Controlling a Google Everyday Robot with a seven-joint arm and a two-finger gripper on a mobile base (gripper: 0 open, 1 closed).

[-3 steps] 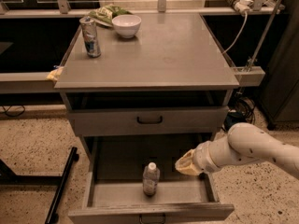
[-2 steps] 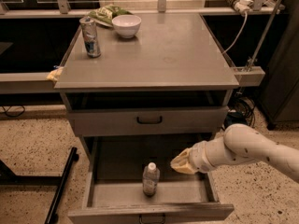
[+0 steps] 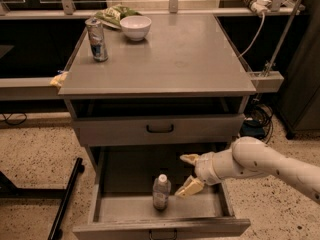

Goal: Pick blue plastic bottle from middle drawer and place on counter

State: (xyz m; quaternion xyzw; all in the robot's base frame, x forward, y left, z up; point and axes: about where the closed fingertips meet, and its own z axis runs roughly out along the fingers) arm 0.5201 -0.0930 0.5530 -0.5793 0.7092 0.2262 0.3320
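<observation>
The blue plastic bottle [image 3: 161, 191] stands upright with its white cap on the floor of the open middle drawer [image 3: 117, 207], near the front. My gripper [image 3: 187, 174] reaches in from the right, just to the right of the bottle, apart from it. Its two yellowish fingers are spread open, one at the back [image 3: 190, 158] and one at the front [image 3: 188, 187]. The grey counter [image 3: 180, 59] lies above as the cabinet top.
On the counter stand a dented silver-blue can [image 3: 96, 39], a white bowl [image 3: 135, 27] and a green bag [image 3: 112, 15] at the back left. A shallower drawer front [image 3: 160, 129] with a black handle sits above the open drawer. A black stand leg [image 3: 65, 204] lies left on the floor.
My gripper has moved left inside the drawer, closer to the bottle, and its fingers have spread apart. The bottle has not moved.
</observation>
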